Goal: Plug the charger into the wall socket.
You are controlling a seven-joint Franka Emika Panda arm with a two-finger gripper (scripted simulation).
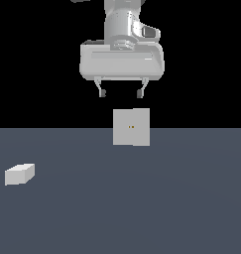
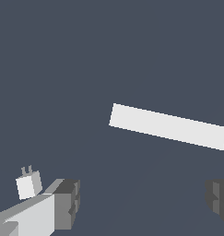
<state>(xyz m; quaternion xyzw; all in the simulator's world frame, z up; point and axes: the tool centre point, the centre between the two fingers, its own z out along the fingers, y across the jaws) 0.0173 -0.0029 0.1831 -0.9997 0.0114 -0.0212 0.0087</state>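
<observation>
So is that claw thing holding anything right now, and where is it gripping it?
Nothing is held. The gripper hangs open and empty above the wall socket, while the charger lies apart on the floor.

— How many things sit on the grey floor point(image 1: 142, 208)?

— Two. There is one charger point(image 1: 20, 174), a small pale block, and one wall socket point(image 1: 131, 127), a flat upright plate.

— Only one arm?

— One arm, with one gripper point(image 1: 121, 93) carrying two fingers point(image 1: 100, 89).

— Holes in the plate?

— It appears to be two tiny dots at its centre, though in the exterior view they nearly merge, so the count is not certain.

— And prongs on the block?

— The wrist view shows two short prongs point(image 2: 26, 170) rising from one end of it. That same view shows one long pale strip point(image 2: 168, 126), the plate seen edge-on from above.
</observation>
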